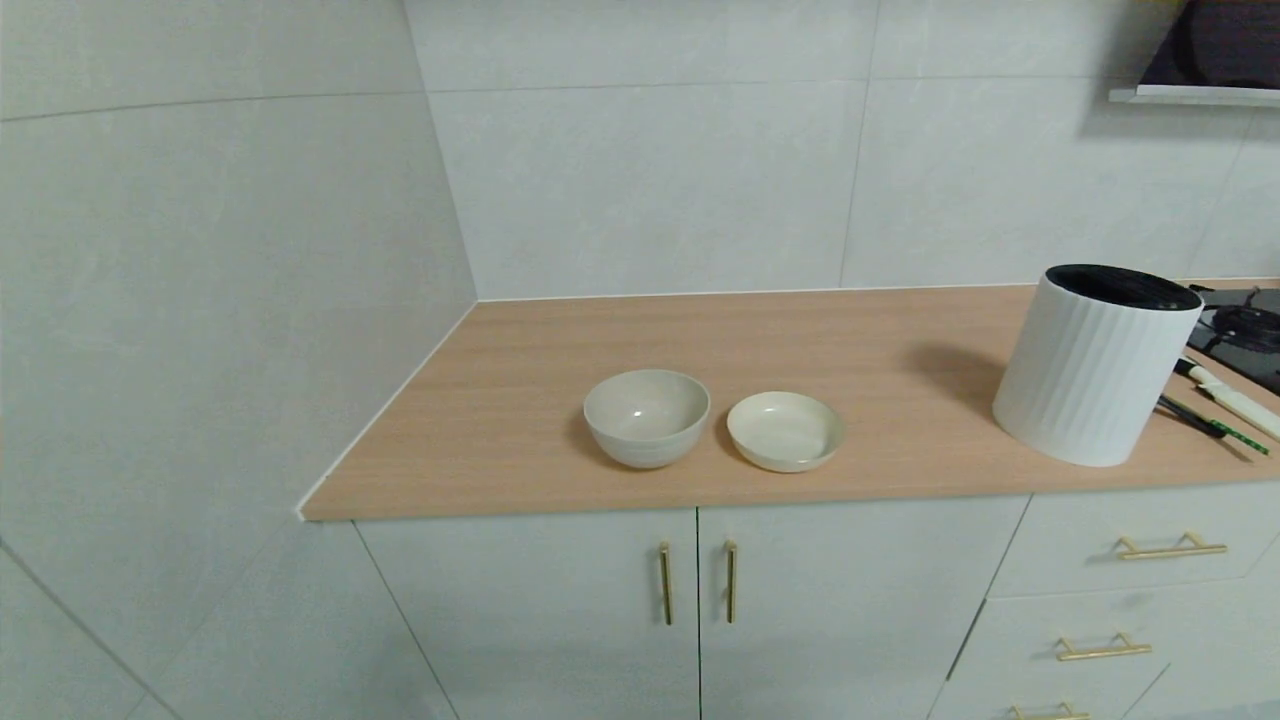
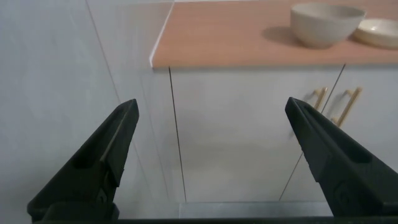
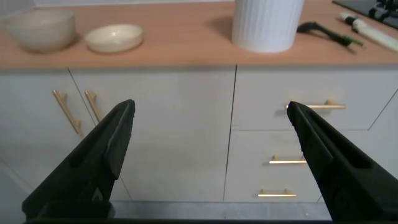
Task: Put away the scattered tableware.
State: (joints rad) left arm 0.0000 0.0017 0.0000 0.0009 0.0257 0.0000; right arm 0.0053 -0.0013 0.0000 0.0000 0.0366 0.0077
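Head view looks down on a wooden table (image 1: 860, 340) set into a corner of pale tiled wall (image 1: 650, 150); near its front edge stand a deep bowl (image 1: 646, 417) and, just beside it on the robot's right, a shallow dish (image 1: 785, 430); both are cream, upright and hold nothing, with a narrow gap between them. Well apart from them, farther to the right, stands a white ribbed container (image 1: 1095, 365) with a dark inside, open at the top; just past it lie dark chopsticks (image 1: 1210, 425) with green near one end, and beside those a white-handled utensil (image 1: 1235, 398), close to the edge of a black hob (image 1: 1245, 335).

Below the table are two cupboard doors (image 1: 600, 610) with upright gold handles that meet under the two dishes; to the right of them are drawers (image 1: 1100, 545) with level gold handles.

Left wrist view has the left gripper (image 2: 211, 106) facing the cupboard front, its jaws spread wide with nothing between them; the bowl and dish sit up on the table, well apart from it. Right wrist view has the right gripper (image 3: 209, 106) facing the cupboard and drawers; its jaws are likewise wide apart and hold nothing.
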